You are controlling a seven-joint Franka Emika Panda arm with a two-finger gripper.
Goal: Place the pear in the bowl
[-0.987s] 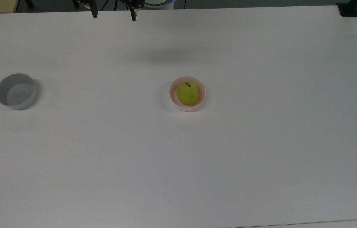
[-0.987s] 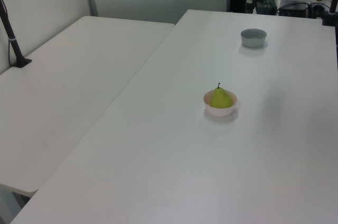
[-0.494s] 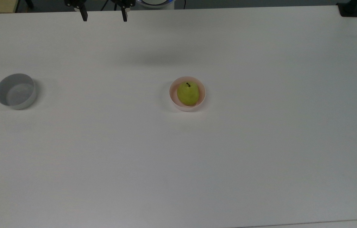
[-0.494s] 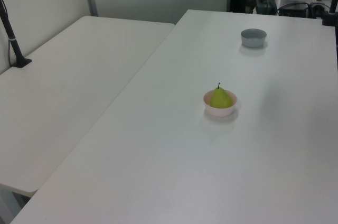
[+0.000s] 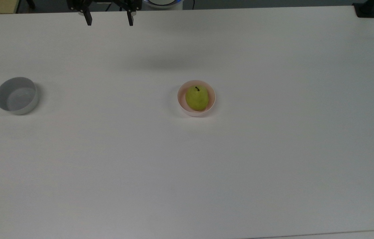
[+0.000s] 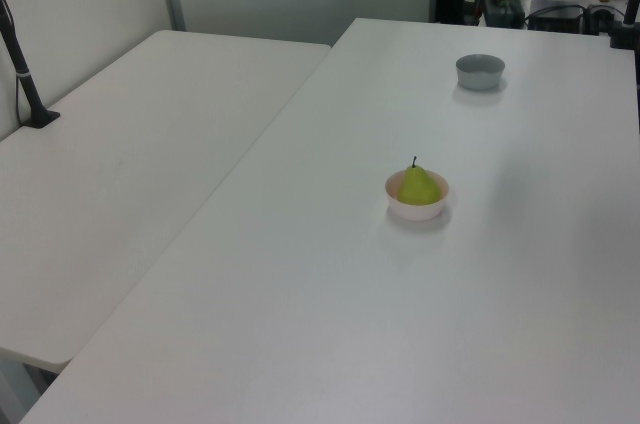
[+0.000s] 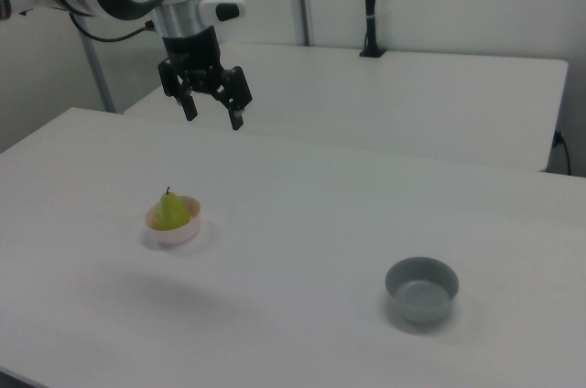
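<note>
The pear (image 5: 196, 98) sits upright inside the pink bowl (image 5: 183, 105), with its dark stem pointing up, and the bowl stands near the middle of the white table (image 5: 273, 166). In the right view the pear (image 7: 170, 210) fills most of the bowl (image 7: 179, 234). The gripper (image 7: 211, 112) hangs high above the table, well apart from the bowl, with its two fingers spread wide and nothing between them. In the top view the gripper (image 5: 109, 20) is at the far edge of the table.

Judging from this, the task looks finished, so little can go wrong. The pear is tall for such a shallow bowl; if the table is bumped, or if the arm comes low over it, the pear could tip over the rim and roll out. The bowl looks light, so a touch could also push it along the smooth table. The grey bowl (image 5: 17, 95) stands well apart, at the top view's left, and plays no part.

I can read no brand, label or writing on the bowls, the pear, the table or the arm.
</note>
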